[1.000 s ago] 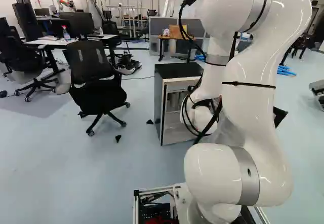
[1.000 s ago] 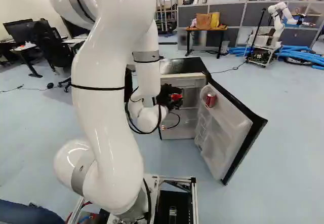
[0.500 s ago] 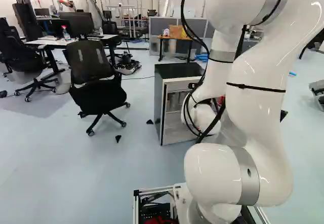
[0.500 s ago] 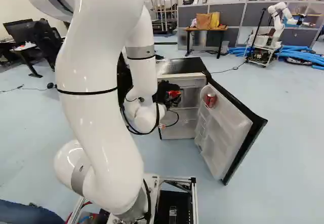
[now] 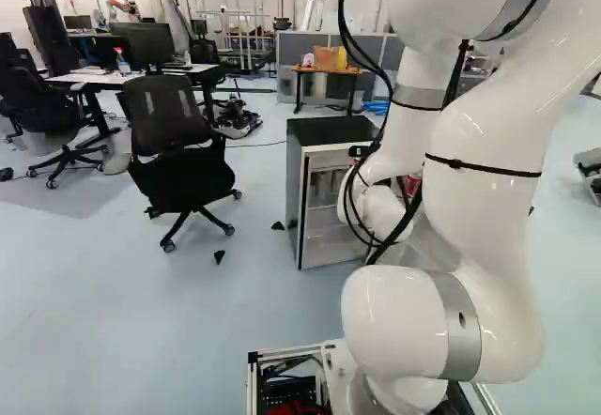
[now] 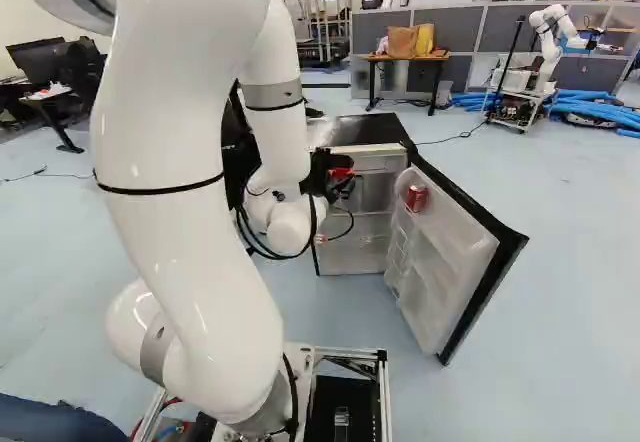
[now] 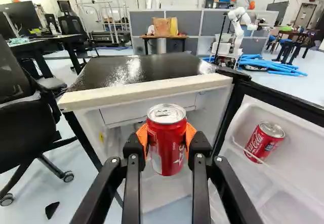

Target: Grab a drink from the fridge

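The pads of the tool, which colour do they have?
The pads are orange, seen best in the wrist view, on both sides of the red can.

Fridge (image 7: 144,89) interior beyond gripper (image 6: 341,175): partly hidden by gripped can (image 7: 167,148), as are orange pads (image 7: 191,133). Door (image 7: 298,168) to gripper's R & chair (image 7: 23,125) to its L: both cut off in wrist view. 2nd can (image 7: 264,142), R of gripper: lower end partly behind rail (image 7: 253,157). L base view: arm (image 5: 488,199) hides most of gripper & door; arm's upper pt cut off.
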Available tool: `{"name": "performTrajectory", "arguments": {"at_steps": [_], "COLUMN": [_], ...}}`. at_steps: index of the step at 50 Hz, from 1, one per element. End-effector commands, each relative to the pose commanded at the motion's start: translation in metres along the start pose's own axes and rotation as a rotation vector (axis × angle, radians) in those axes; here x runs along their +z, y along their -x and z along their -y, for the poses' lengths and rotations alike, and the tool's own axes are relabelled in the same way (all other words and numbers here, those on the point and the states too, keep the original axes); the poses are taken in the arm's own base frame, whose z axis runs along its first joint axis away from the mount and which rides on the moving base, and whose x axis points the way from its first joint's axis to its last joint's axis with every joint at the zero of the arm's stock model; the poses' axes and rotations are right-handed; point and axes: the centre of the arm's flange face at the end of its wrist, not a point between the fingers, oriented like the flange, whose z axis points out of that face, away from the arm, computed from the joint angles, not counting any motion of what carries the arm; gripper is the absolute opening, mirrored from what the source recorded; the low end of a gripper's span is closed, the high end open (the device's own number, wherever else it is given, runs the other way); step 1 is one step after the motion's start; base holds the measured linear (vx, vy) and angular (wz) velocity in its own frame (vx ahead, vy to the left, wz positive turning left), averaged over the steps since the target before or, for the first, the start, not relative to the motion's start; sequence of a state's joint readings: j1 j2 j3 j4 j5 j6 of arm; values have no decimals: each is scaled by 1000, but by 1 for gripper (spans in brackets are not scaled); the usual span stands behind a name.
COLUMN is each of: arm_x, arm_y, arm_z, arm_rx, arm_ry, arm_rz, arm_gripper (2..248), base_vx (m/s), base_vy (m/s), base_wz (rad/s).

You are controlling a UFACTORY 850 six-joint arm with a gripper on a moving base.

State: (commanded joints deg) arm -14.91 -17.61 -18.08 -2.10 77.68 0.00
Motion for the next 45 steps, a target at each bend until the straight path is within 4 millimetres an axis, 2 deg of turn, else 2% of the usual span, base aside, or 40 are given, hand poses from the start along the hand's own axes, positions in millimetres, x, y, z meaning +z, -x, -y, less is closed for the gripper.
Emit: {"name": "performTrajectory", "arguments": {"at_steps": [45], "arm_x": [65], "arm_y": [-47], "arm_z": [-31], "arm_rx": [-16], "arm_ry": [10], "arm_rz": [-99], "arm_gripper": [94], "base_vx": [0], "base_vy": [0], "base_wz": [0]}}
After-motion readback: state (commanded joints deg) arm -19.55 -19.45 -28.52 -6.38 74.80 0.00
